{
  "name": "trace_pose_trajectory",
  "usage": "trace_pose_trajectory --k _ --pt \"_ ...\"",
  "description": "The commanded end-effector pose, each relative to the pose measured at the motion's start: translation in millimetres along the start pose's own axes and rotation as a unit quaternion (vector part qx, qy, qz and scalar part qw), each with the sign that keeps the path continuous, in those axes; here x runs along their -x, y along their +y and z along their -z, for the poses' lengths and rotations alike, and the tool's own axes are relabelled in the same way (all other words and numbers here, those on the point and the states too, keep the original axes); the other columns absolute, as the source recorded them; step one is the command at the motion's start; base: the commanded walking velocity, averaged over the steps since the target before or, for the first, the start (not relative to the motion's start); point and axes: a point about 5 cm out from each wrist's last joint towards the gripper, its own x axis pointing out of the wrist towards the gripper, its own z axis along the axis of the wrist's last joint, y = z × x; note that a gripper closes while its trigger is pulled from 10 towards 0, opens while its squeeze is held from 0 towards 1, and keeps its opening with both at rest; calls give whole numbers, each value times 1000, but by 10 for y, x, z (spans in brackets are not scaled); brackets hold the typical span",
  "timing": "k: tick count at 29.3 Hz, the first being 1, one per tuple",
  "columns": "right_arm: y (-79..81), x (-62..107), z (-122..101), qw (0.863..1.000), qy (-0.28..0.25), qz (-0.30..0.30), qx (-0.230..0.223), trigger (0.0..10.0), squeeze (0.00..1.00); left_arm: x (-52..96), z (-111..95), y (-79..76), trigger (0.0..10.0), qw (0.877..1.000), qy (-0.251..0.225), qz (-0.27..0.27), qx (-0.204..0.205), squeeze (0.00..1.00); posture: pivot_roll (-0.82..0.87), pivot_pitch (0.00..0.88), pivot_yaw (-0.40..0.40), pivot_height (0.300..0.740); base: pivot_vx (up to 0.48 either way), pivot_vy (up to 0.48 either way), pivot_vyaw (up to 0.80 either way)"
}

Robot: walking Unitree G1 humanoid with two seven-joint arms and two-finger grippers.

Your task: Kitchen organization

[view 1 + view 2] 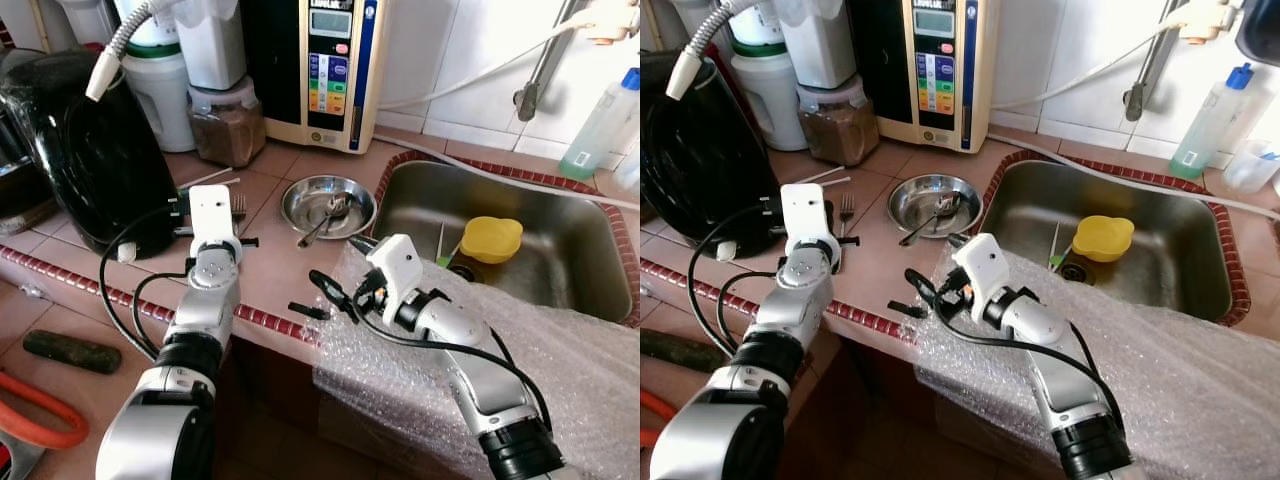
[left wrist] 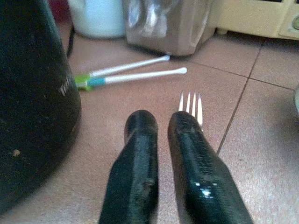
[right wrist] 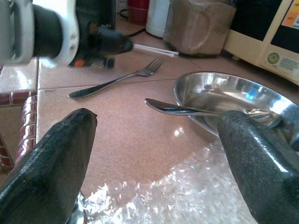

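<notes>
A steel fork [image 3: 117, 81] lies flat on the tiled counter [image 1: 270, 265], its tines [image 2: 190, 102] showing just past my left gripper [image 2: 161, 116]. That gripper hovers low over the fork's handle end with its fingers shut and nothing between them. A shallow steel bowl [image 1: 327, 205] with a spoon [image 3: 196, 111] resting on its rim sits near the sink [image 1: 570, 275]. My right gripper [image 3: 156, 119] stands wide open at the counter's front edge, facing the bowl and spoon, a short way from them.
Bubble wrap [image 1: 560, 370] drapes over the counter front under my right arm. A yellow bowl [image 1: 490, 238] lies in the sink. A black appliance [image 1: 85, 150], two white sticks [image 2: 135, 74], a brown-filled jar [image 1: 228, 125] and a water machine [image 1: 320, 70] line the back.
</notes>
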Motion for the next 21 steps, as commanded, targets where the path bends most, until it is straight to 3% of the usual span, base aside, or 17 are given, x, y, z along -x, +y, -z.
trace_pose_trajectory --k 1,21 --pt "-10 3 -22 1000 -3 0 6 10000 0 -42 -112 -14 10000 1000 0 11 11 1000 -42 0 18 740 0 0 0" --pt "26 8 -2 1000 -3 3 1 10000 0 -111 -132 -42 10000 998 49 37 20 1000 -44 0 39 740 0 0 0"
